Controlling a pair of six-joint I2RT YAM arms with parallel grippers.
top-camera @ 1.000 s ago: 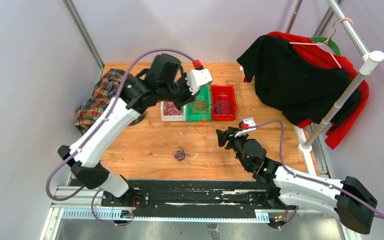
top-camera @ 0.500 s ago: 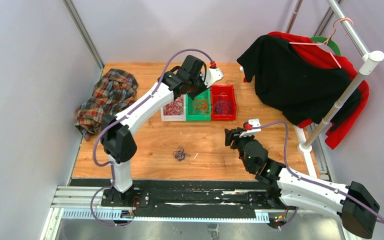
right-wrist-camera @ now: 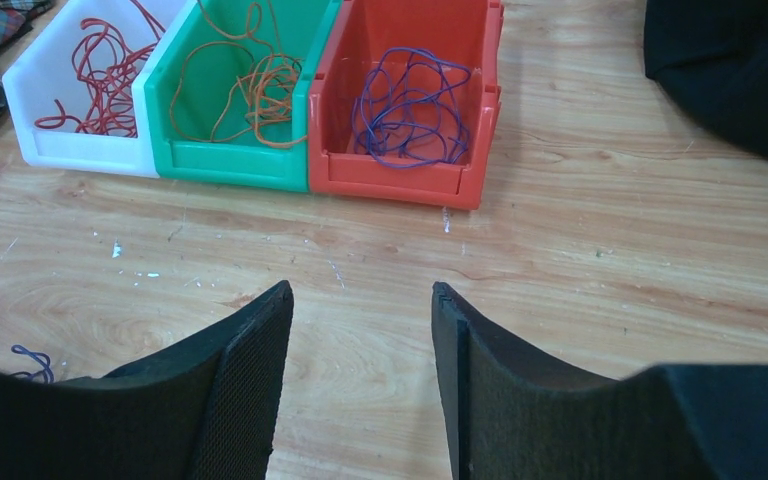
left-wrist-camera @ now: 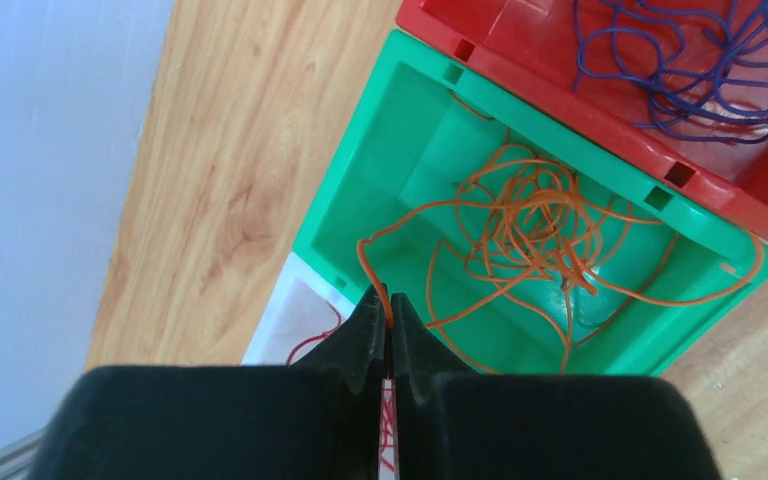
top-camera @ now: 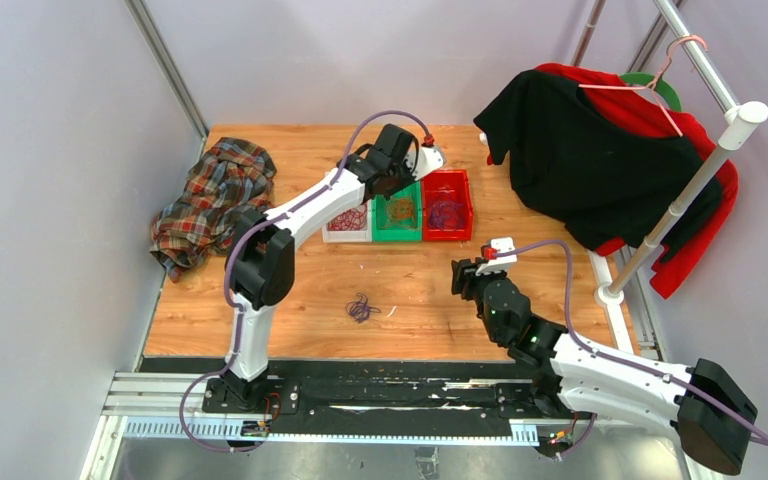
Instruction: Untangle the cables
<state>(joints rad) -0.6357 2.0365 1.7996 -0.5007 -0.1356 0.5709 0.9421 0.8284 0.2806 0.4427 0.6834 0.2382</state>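
A wooden table (top-camera: pixel 410 290) between pale walls, with three small bins in a row at its far side. Over them the left gripper (left-wrist-camera: pixel 388 308) is pressed together on one strand of the orange cable (left-wrist-camera: pixel 545 225), which runs from between its jaws down into the loose heap in the green bin (left-wrist-camera: pixel 360 190). The purple cable (left-wrist-camera: pixel 690 100) lies in the red bin (left-wrist-camera: pixel 600 130) alongside, and the dark red cable (right-wrist-camera: pixel 100 75) in the white bin (right-wrist-camera: pixel 80 150) on the other side. A small purple tangle (top-camera: pixel 362 307) sits on the bare wood, well apart from the bins.

The likely trouble is the springy heap. One orange loop already hangs over the green rim, and a pull with the jaws closed would probably drag the lot out or across into a neighbouring bin. The left arm is stretched far over the table with its wrist tipped down above the green bin. The right gripper (right-wrist-camera: pixel 360 300) is spread and empty, low over the wood in front of the bins, its arm folded
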